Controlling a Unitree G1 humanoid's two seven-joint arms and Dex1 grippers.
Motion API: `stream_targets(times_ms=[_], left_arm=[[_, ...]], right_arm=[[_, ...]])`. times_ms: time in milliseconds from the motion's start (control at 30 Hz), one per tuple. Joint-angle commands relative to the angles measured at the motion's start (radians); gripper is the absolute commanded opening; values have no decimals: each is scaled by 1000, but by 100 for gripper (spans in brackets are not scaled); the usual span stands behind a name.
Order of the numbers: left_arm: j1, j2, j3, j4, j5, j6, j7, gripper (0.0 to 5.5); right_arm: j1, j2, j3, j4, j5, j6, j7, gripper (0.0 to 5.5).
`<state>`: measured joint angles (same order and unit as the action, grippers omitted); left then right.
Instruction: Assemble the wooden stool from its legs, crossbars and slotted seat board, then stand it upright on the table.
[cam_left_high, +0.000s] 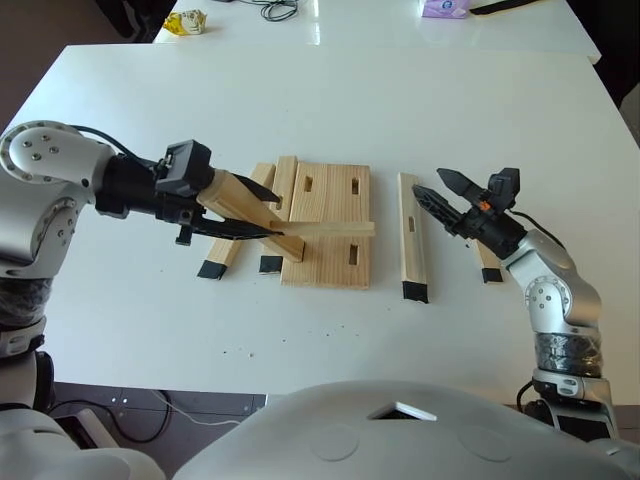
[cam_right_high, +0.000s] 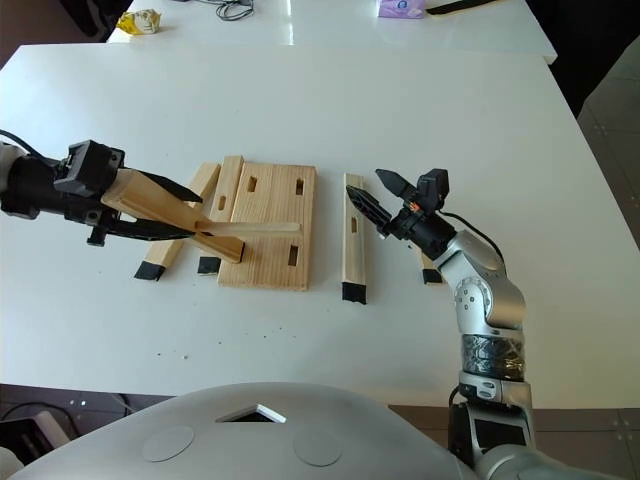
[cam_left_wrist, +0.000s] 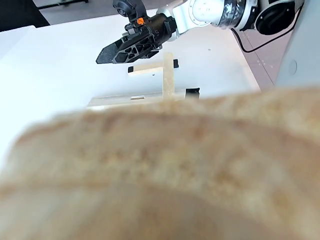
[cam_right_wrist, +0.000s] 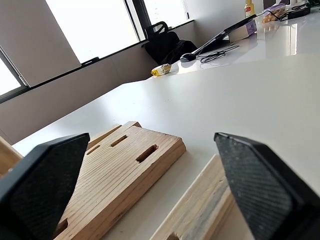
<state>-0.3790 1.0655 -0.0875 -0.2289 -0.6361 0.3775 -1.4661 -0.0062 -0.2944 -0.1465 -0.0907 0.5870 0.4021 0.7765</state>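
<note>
From the head we see the left gripper (cam_left_high: 270, 216) clamped on a thick wooden crosspiece (cam_left_high: 238, 200), held tilted over the left edge of the slotted seat board (cam_left_high: 335, 190). A thin crossbar (cam_left_high: 335, 229) stretches from it across the board, and the right gripper (cam_left_high: 428, 181) hovers over a leg (cam_left_high: 411, 245) lying just right of the board. In the left wrist view the clamped wood blurs close before us. In the right wrist view two black fingertips (cam_right_wrist: 42, 180) stand wide apart above the white table (cam_right_wrist: 260, 75), with the board and leg below.
</note>
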Motion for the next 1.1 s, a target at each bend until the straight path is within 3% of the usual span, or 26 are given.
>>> stream_targets(times_ms=[33, 500, 800, 1000, 1100], left_arm=[[59, 13, -105, -10, 91, 27, -49, 206], [234, 4, -143, -76, 159, 16, 114, 206], [217, -30, -162, -87, 148, 28, 183, 205], [184, -72, -30, -96, -13, 55, 218, 205], [116, -101, 28, -85, -78, 112, 258, 264]], right_arm=[[20, 13, 11, -33, 7, -1, -21, 458], [13, -7, -6, -23, 18, 13, -40, 458], [-51, -34, -2, 25, 12, 25, -18, 458], [-53, -41, -2, 42, 5, 18, -8, 458], [-52, -43, -7, 51, 3, 14, -6, 458]])
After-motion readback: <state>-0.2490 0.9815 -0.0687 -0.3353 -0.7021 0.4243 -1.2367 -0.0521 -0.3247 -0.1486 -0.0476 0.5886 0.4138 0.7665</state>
